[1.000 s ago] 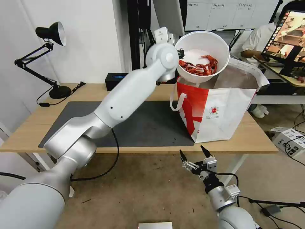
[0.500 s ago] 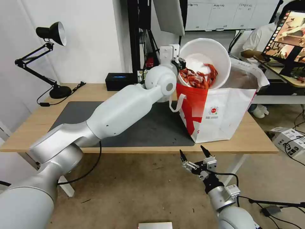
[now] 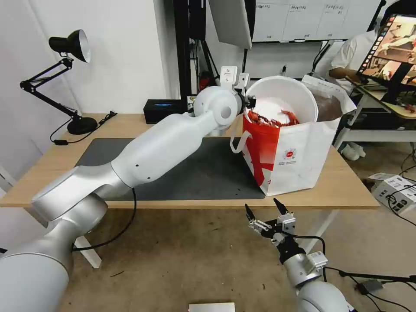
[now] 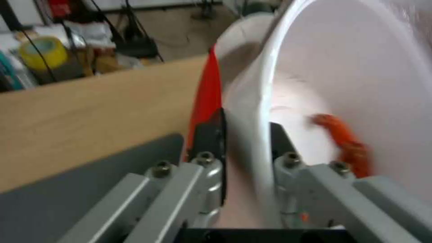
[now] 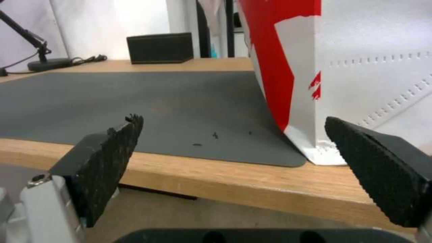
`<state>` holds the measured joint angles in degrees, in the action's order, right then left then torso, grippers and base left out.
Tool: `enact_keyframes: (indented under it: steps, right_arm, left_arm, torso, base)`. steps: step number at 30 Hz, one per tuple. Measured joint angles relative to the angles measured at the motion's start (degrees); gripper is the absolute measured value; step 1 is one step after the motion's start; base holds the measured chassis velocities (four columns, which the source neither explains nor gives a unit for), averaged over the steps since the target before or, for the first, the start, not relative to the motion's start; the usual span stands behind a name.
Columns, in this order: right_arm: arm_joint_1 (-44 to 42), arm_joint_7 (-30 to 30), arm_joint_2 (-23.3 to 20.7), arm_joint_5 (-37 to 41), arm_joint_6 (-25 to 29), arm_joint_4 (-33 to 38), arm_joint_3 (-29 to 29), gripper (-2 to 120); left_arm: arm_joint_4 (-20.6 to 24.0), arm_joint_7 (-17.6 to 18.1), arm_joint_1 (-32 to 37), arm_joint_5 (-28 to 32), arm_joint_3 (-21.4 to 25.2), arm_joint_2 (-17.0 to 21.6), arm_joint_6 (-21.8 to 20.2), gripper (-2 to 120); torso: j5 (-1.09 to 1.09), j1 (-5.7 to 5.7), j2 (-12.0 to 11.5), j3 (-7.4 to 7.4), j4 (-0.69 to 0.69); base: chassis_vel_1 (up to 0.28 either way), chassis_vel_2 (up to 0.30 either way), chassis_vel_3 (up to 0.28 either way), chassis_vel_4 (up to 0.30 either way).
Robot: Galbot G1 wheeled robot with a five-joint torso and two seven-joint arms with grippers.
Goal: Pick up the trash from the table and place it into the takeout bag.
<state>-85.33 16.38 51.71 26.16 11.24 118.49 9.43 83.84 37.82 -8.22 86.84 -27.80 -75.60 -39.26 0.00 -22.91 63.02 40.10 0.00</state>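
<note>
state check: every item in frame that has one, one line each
left hand: opening on the bowl rim, at the bag's mouth
right hand: open, empty, just off the table's front edge
white bowl: tilted, red shells inside, partly down in the bag
takeout bag: upright on the table, mouth open
desk lamp: upright, far left corner
table: mat bare apart from crumbs

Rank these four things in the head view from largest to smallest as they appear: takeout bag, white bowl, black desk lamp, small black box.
1. takeout bag
2. white bowl, partly sunk into the bag, and black desk lamp: too unlike in shape to rank; the lamp stands farther back.
3. small black box, also farther back.
</note>
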Motion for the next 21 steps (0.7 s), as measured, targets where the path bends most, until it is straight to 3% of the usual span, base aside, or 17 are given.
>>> enact_keyframes:
  steps: [3,4,11,13,16,21]
  right_arm:
    - [0.0,0.0,0.0,0.0,0.0,0.0,0.0,100]
    - [0.0,0.0,0.0,0.0,0.0,0.0,0.0,100]
    - [0.0,0.0,0.0,0.0,0.0,0.0,0.0,100]
    - [0.0,0.0,0.0,0.0,0.0,0.0,0.0,100]
    - [0.0,0.0,0.0,0.0,0.0,0.0,0.0,100]
    - [0.0,0.0,0.0,0.0,0.0,0.0,0.0,100]
  left_arm:
    - [0.4,-0.5,0.1,2.3,0.8,0.2,-2.6,28]
    - [0.4,-0.5,0.1,2.3,0.8,0.2,-2.6,28]
    - [0.2,-0.8,0.9,3.0,2.6,1.1,-2.5,60]
    - [0.2,-1.2,1.1,2.6,2.9,1.3,-1.9,63]
    - [0.6,-5.9,2.5,-1.0,3.8,3.6,4.1,78]
    - [1.9,-7.5,4.6,-2.0,5.9,6.2,7.7,93]
  torso:
    - [0.00,0.00,0.0,0.00,0.00]
    - [0.00,0.00,0.0,0.00,0.00]
    - [0.01,0.00,0.0,0.00,0.00]
    - [0.01,0.00,0.0,0.00,0.00]
    - [0.01,0.00,0.0,0.00,-0.01]
    - [0.00,0.00,0.0,0.00,0.01]
  base:
    - [0.000,0.000,0.000,0.000]
    - [0.000,0.000,0.000,0.000]
    - [0.000,0.000,0.000,0.000]
    - [0.000,0.000,0.000,0.000]
    - [0.000,0.000,0.000,0.000]
    - [0.000,0.000,0.000,0.000]
